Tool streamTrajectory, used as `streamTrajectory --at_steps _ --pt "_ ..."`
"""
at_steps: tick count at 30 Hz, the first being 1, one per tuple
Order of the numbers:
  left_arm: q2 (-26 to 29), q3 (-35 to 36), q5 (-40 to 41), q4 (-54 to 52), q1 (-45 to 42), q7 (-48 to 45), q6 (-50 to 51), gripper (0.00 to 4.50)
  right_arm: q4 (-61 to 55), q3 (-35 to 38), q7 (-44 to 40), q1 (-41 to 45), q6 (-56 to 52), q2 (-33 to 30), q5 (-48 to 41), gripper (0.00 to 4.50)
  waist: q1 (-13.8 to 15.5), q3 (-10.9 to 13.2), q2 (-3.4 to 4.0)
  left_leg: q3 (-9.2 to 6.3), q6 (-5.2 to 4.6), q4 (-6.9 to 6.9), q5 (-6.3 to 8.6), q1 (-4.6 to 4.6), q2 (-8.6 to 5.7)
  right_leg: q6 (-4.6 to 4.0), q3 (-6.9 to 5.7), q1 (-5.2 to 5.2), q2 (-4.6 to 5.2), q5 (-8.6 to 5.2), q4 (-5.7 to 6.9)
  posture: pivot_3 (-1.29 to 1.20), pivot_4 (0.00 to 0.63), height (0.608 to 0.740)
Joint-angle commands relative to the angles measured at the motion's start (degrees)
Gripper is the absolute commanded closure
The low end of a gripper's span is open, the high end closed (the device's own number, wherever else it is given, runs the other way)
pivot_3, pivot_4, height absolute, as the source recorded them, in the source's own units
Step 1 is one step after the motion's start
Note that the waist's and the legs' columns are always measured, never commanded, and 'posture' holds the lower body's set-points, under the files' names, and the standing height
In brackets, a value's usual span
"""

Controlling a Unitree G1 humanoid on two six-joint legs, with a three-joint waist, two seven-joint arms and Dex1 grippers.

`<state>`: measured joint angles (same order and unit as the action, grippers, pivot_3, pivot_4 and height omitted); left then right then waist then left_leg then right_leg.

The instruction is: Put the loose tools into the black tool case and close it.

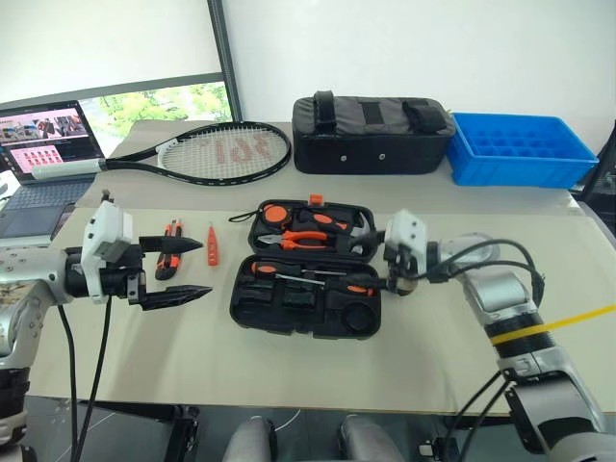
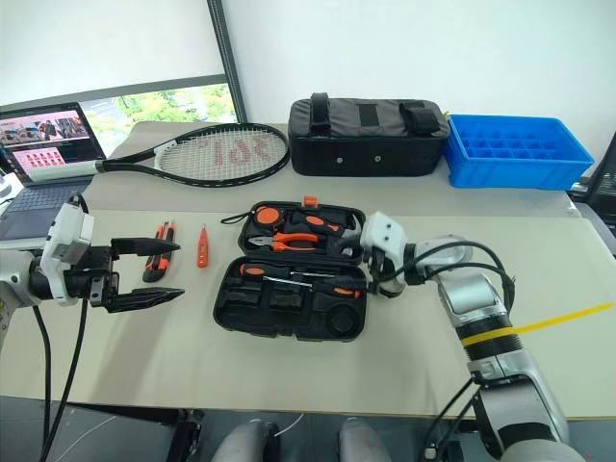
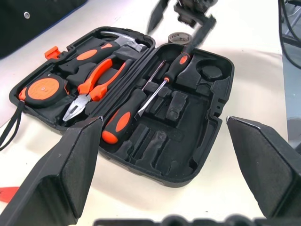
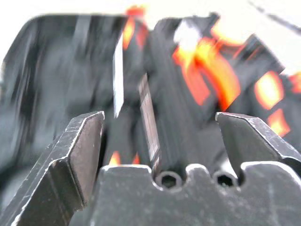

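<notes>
1. Right hand (image 1: 389, 280) sits at the right edge of the black tool case (image 1: 306, 310), its fingers apart around a screwdriver.
2. Left hand (image 1: 176, 269) hovers over the table (image 1: 289, 371) left of the case, fingers spread wide and empty.
3. I see the case lying open, two screwdrivers (image 3: 141, 106) resting in its near half.
4. Utility knife (image 1: 169, 257) and tester screwdriver (image 1: 211, 243) lie loose on the table beyond my left hand.

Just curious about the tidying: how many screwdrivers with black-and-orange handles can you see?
2. The large screwdriver and the thinner screwdriver both lie in the near half of the open tool case.
</notes>
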<state>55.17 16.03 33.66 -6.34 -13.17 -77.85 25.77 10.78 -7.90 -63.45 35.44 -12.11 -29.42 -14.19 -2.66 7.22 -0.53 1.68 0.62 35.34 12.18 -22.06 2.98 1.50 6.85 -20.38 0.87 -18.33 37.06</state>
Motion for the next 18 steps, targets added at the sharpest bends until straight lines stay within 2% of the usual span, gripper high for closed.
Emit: streamTrajectory --at_steps 1,2,4,7,10,18 --pt "0.65 0.15 0.0 0.12 -1.17 -0.45 -1.72 0.0 -3.83 1.23 1.51 -1.6 -2.06 2.29 -2.96 1.31 0.08 0.0 0.0 0.0 0.0 -0.02 0.0 -0.01 0.0 0.0 0.0 0.0 0.0 0.0 0.0 0.0 0.15 0.708" --pt "0.62 0.03 0.02 0.18 -1.27 -0.45 -1.8 0.0 -3.7 0.91 1.94 -2.02 -1.7 2.71 -2.48 1.8 0.09 0.0 0.0 0.0 0.0 -0.02 0.0 -0.01 0.0 0.0 -0.01 -0.01 0.0 0.0 0.0 0.0 0.15 0.708" --pt "0.57 -0.24 0.07 0.18 -1.44 -0.42 -1.92 0.0 -2.64 0.02 2.62 -2.7 -0.55 3.52 -1.2 2.38 0.25 0.0 0.0 0.0 0.0 -0.03 0.0 -0.04 -0.02 0.0 -0.01 -0.01 0.02 0.0 -0.02 0.0 0.15 0.708" --pt "0.51 -0.59 0.13 -0.04 -1.68 -0.26 -1.93 0.0 -0.73 -1.96 2.74 -3.28 1.47 3.99 1.25 3.54 0.22 0.0 0.0 0.01 0.0 -0.03 0.0 -0.05 -0.04 0.0 -0.01 -0.04 0.06 0.0 -0.02 0.0 0.15 0.708" --pt "0.53 -0.83 0.23 -0.19 -1.89 -0.04 -1.83 0.0 0.48 -3.53 2.15 -3.53 3.41 4.12 3.0 4.47 0.12 0.0 0.0 0.02 0.0 -0.03 0.0 -0.02 -0.04 0.0 -0.01 -0.04 0.06 0.0 -0.02 0.0 0.15 0.708" --pt "0.53 -0.99 0.56 -1.38 -1.66 0.91 -1.16 0.0 7.05 -7.83 0.58 -2.37 4.99 3.22 8.28 4.47 0.0 0.0 -0.01 0.04 0.0 -0.03 0.0 0.01 -0.03 0.0 0.01 -0.04 0.03 0.0 0.01 0.0 0.15 0.708"
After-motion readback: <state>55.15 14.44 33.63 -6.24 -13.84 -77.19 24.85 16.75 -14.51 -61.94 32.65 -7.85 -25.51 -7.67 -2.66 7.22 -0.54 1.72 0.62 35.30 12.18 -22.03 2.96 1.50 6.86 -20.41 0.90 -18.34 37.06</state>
